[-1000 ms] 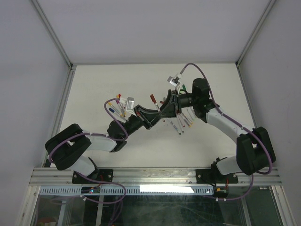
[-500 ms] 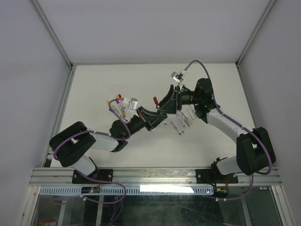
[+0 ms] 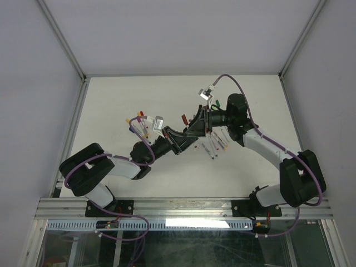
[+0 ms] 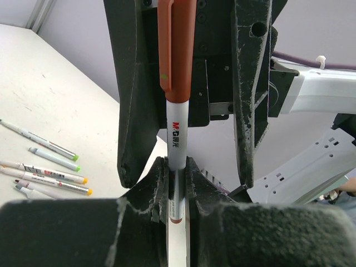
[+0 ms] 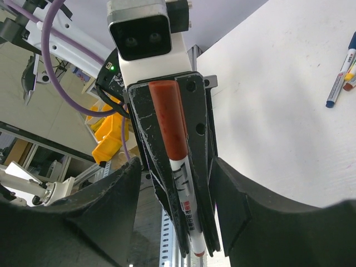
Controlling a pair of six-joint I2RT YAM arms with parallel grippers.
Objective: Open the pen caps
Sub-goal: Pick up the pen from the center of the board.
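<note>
My left gripper (image 4: 177, 169) is shut on the white barrel of a pen (image 4: 177, 139), which stands upright between its pads. The pen's red-orange cap (image 4: 177, 50) is on the barrel and sticks out beyond them. My right gripper (image 5: 175, 167) is open. Its fingers (image 4: 133, 100) stand on either side of the cap with a gap on both sides. From the right wrist, the same cap (image 5: 169, 122) runs down the middle of the view. From above, both grippers meet over the middle of the table, left (image 3: 186, 133) and right (image 3: 200, 119).
Loose pens and caps lie in a pile at the left (image 3: 139, 125) and another below the right gripper (image 3: 214, 144). A green cap (image 3: 218, 103) lies behind the right wrist. Uncapped pens with green and yellow tips (image 4: 50, 167) lie on the white table (image 3: 250, 100).
The right gripper's jaws have spread wider around the cap. The left gripper has barely shifted sideways with its pen, and the two grippers sit about as far apart as before.
</note>
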